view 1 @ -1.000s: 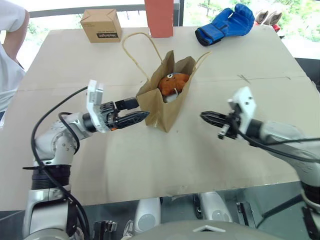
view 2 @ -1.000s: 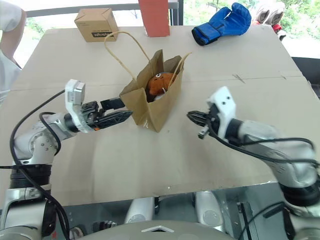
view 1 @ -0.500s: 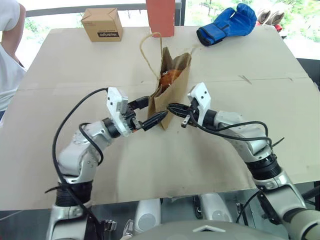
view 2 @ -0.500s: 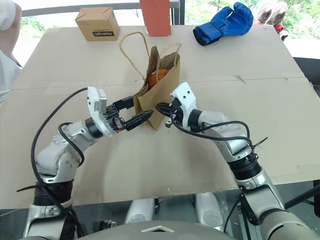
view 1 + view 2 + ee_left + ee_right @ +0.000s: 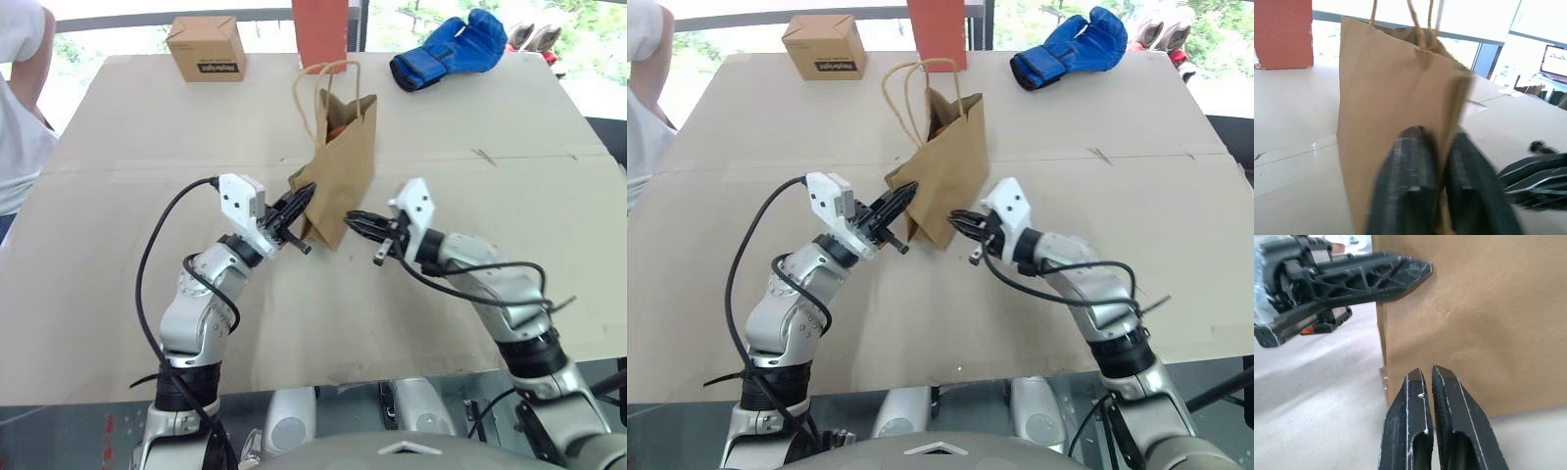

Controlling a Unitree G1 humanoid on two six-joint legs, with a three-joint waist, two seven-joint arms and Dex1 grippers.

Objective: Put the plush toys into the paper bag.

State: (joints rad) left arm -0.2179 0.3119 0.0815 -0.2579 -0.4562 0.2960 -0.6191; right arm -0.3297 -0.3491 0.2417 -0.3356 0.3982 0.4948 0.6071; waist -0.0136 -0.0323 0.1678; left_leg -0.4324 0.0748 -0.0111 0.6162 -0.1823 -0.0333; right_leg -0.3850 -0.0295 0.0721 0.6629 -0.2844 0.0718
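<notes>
Left gripper (image 5: pixel 297 204) pinches a side fold of the upright paper bag (image 5: pixel 341 176) to steady it, plush toy (image 5: pixel 336 130) already inside; right gripper (image 5: pixel 355 221), fingers together and empty, hovers beside the bag's base

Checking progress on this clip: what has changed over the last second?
The left claw, open before, has shut on the near edge of the paper bag. The right claw, shut, swung in beside the bag. The bag now stands narrower and more upright. The cardboard box and blue glove stayed put.
</notes>
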